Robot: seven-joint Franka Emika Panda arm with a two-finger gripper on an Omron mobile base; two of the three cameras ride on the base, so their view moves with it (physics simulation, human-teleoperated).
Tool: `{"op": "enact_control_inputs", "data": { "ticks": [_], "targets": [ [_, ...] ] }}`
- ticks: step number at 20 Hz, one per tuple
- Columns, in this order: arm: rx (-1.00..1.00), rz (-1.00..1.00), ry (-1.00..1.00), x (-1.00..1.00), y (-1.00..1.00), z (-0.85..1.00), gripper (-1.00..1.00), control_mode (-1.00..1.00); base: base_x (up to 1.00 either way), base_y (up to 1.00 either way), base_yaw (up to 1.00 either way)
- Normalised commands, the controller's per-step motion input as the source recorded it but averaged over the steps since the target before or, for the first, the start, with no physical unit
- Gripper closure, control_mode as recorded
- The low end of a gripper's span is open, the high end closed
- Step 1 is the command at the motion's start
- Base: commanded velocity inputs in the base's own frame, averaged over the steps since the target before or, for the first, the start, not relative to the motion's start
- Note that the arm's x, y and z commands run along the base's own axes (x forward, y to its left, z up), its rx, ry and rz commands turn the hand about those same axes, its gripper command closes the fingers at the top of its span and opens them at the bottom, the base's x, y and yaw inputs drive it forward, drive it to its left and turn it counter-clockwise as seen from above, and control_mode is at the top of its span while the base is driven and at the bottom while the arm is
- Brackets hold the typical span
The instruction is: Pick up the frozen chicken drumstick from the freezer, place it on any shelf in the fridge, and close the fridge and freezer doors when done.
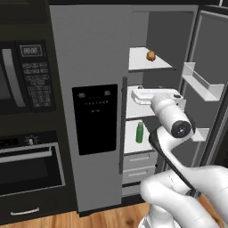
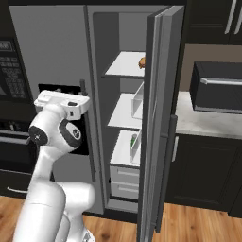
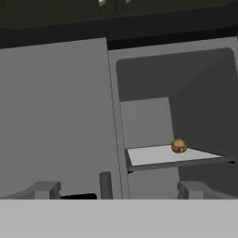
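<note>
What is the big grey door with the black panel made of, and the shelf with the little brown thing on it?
The freezer door looks like brushed metal: flat matte grey, no reflections. The shelf looks like white plastic or painted glass, plain and opaque; hard to tell which in this rendering.

The freezer interior was hidden behind its closed dispenser door (image 1: 91, 116). In the right base view the open fridge door (image 2: 158, 123) covered most of the drumstick (image 2: 141, 62), leaving a sliver at 1 o'clock, and also hid most of the green bottle (image 2: 133, 140). The arm (image 1: 171, 118) blocked part of the middle shelf (image 1: 133, 104). In the hand view the gripper (image 3: 118, 188) was cut off at 6 o'clock, its opening unclear. The microwave (image 1: 22, 75) ran off at 9 o'clock.
</note>
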Motion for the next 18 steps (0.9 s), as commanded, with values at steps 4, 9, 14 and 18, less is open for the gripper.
{"op": "enact_control_inputs", "data": {
  "ticks": [4, 9, 14, 18],
  "targets": [
    [0.02, 0.02, 0.33, -1.00, 0.00, 1.00, -1.00, -1.00, 0.00, 0.00, 0.00],
    [0.02, 0.03, 0.33, -1.00, 0.00, 0.87, -1.00, -1.00, 0.00, 0.00, 0.00],
    [0.00, 0.01, 0.18, -1.00, -0.13, -0.06, -1.00, -1.00, 0.00, 0.00, 0.00],
    [0.01, -0.05, 0.20, -1.00, -0.87, -0.16, -1.00, -1.00, 0.00, 0.00, 0.00]
  ]
}}
